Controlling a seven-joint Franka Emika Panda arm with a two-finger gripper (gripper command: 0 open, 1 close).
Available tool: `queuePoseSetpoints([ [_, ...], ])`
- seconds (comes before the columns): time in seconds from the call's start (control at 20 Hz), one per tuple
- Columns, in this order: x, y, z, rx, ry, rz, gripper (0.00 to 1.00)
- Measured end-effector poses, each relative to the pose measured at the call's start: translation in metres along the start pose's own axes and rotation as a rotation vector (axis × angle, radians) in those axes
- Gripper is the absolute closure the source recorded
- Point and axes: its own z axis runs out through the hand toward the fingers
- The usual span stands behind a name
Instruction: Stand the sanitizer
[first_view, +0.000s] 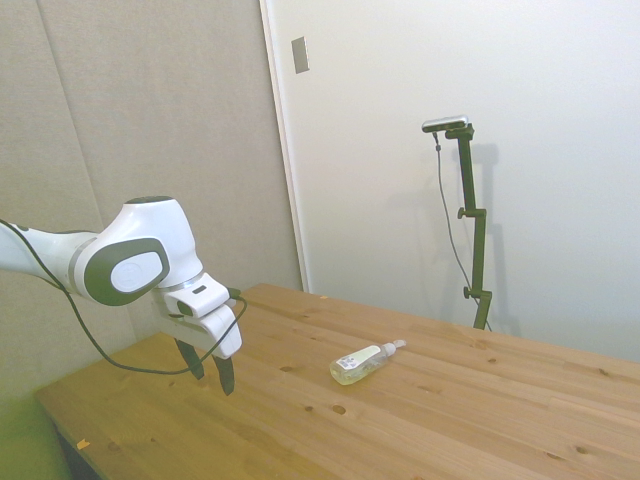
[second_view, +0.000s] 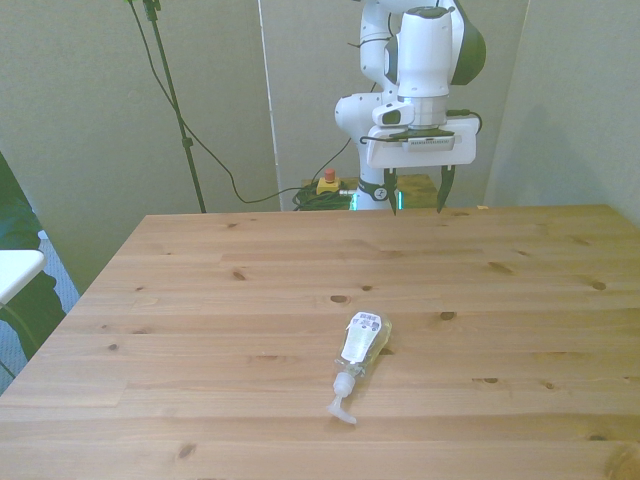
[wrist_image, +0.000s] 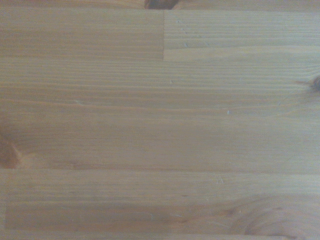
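Note:
The sanitizer (first_view: 362, 364) (second_view: 360, 347) is a small clear pump bottle with pale yellowish liquid and a whitish label. It lies on its side on the wooden table (first_view: 470, 420) (second_view: 200, 300), white nozzle toward the near edge in the front view. My gripper (first_view: 213, 372) (second_view: 415, 192) hangs above the table's far edge, well apart from the bottle, fingers open and pointing down with nothing between them. Only bare wood planks (wrist_image: 160, 120) fill the wrist view; the bottle is outside it.
A white and dark object (second_view: 18, 275) sits beyond the table at the front view's left. Cables and a red button (second_view: 327, 182) lie by my base behind the table.

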Motion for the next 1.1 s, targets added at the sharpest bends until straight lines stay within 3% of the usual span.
queuePoseSetpoints([
  [0.35,0.015,0.002,-0.003,0.011,0.002,0.027,0.0],
  [1.1,0.146,0.003,-0.033,0.06,0.04,0.163,0.0],
])
